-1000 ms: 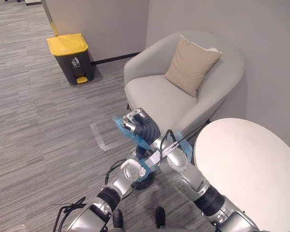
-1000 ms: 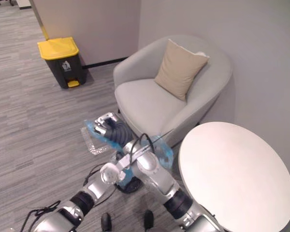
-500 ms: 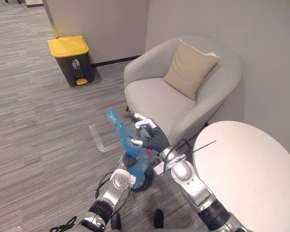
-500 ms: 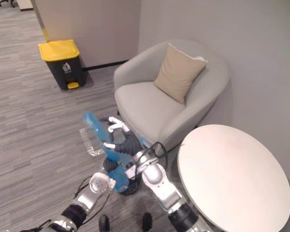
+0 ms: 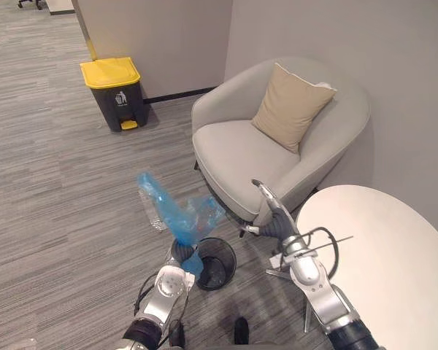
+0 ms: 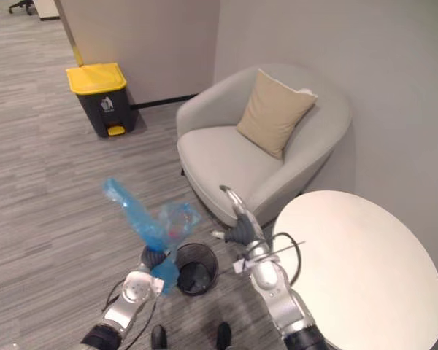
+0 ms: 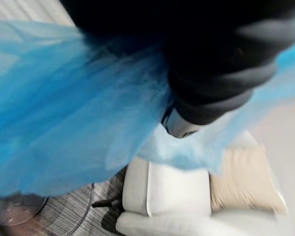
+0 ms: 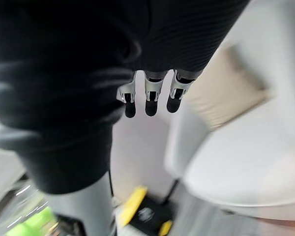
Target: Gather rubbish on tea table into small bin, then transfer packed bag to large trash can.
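As the left hand (image 5: 179,253) holds up the blue bag (image 5: 177,216), the bag is in the air just over the small bin (image 5: 215,264), a bit to the bin's left side, not inside it. The plastic is gathered to a narrow neck where it goes into the hand, & the fingers are closed round this neck. Most of them are covered by the plastic. In the left wrist view one silver finger (image 7: 179,125) shows btw the dark cover and the blue film. Above the hand the bag opens in two loose flaps, one up and to the left, one toward the armchair (image 5: 241,146). A short end hangs under the hand, next to the bin's rim.

The small bin is black and round. It stands upright on the grey carpet (image 5: 58,204), near the front of the armchair.

The right hand (image 5: 271,217) is free, i.e. it holds nothing. Its fingers (image 8: 150,98) are straight & together in a row, and the thumb stands apart to the side. The hand is in the air btw the bin and the round white table (image 5: 394,262). It points toward the armchair's front edge; I cannot tell if it touches it.

A beige cushion (image 5: 292,106) leans upright against the chair's back. The large trash can (image 5: 117,95), dark w/ a yellow lid that is shut, stands by the wall, well apart from the bin & both hands.
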